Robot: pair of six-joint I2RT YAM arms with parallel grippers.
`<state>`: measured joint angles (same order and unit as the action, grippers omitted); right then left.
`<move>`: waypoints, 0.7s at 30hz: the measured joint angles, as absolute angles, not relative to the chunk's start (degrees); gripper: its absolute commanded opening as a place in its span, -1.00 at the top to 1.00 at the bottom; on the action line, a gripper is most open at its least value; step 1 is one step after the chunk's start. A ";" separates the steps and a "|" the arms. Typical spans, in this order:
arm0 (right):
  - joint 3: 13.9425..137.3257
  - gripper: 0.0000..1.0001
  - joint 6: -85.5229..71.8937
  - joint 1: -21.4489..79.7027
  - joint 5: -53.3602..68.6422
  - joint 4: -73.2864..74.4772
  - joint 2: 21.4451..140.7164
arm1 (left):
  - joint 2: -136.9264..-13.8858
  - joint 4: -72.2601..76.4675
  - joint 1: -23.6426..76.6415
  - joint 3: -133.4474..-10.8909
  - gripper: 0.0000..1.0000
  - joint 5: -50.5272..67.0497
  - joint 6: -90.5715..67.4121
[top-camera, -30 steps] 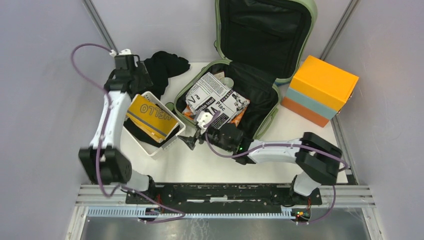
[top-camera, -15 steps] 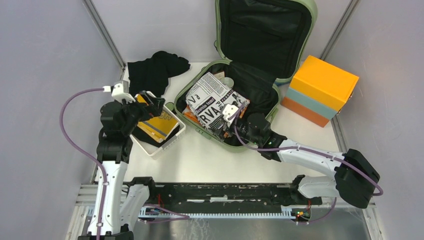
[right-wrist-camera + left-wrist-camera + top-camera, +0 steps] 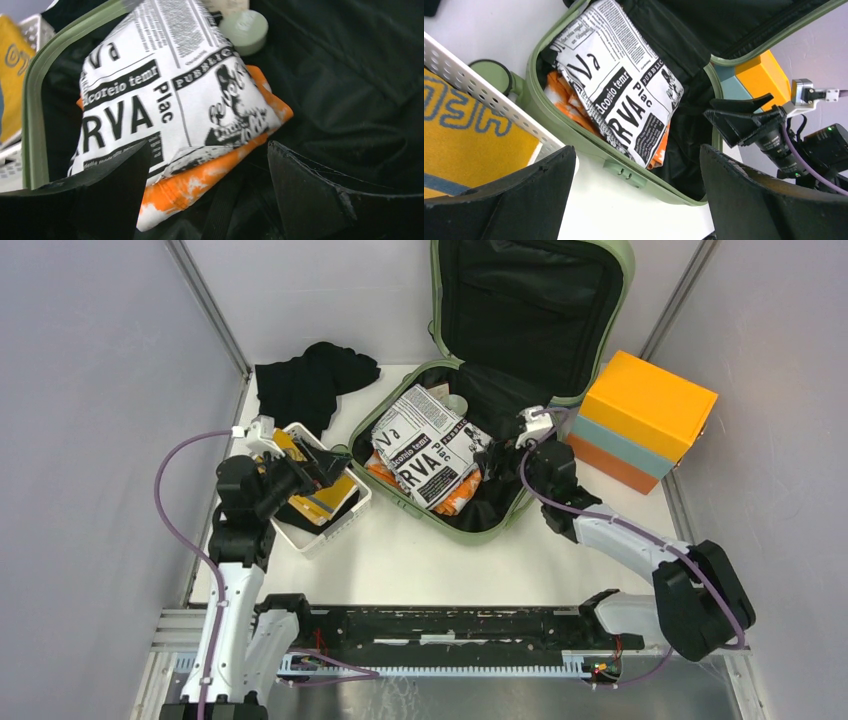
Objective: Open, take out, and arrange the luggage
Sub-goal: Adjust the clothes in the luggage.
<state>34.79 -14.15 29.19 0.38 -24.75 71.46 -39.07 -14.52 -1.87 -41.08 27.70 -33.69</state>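
Note:
The sage-green luggage [image 3: 425, 512] lies open, its black-lined lid [image 3: 530, 300] standing up at the back. Inside, a folded newspaper-print cloth [image 3: 425, 445] [image 3: 165, 90] rests on an orange-and-white cloth [image 3: 200, 185], with a small green round lid [image 3: 244, 31] behind them. My right gripper [image 3: 497, 452] [image 3: 208, 145] hangs open over the right part of the lining, its fingers on either side of the orange cloth's corner without touching it. My left gripper [image 3: 322, 462] [image 3: 636, 149] is open and empty above the basket, facing the luggage's front edge.
A white perforated basket [image 3: 345, 520] holding a yellow item [image 3: 335, 495] stands left of the luggage. A black cloth [image 3: 305, 385] lies at the back left. An orange and light-blue box [image 3: 640, 420] stands at the right. Grey walls close in both sides.
My left arm came back from the black cloth at the back left, opened, and now hovers over the basket. My right gripper swept from the luggage's front edge to its right side.

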 measured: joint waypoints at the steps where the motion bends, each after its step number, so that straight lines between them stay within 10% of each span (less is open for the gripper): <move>1: 34.79 -0.76 -15.86 28.40 0.36 -24.75 72.07 | -39.51 -14.04 -1.89 -40.47 -0.95 28.12 -34.15; 21: 46.83 -0.62 -41.32 23.83 -3.16 -17.85 89.17 | -49.30 -8.10 -1.74 -40.01 -0.92 29.15 -34.87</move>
<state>46.83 -41.32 23.83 -3.16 -17.85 89.17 -49.30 -8.10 -1.74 -40.01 29.15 -34.87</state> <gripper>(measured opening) 0.803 0.961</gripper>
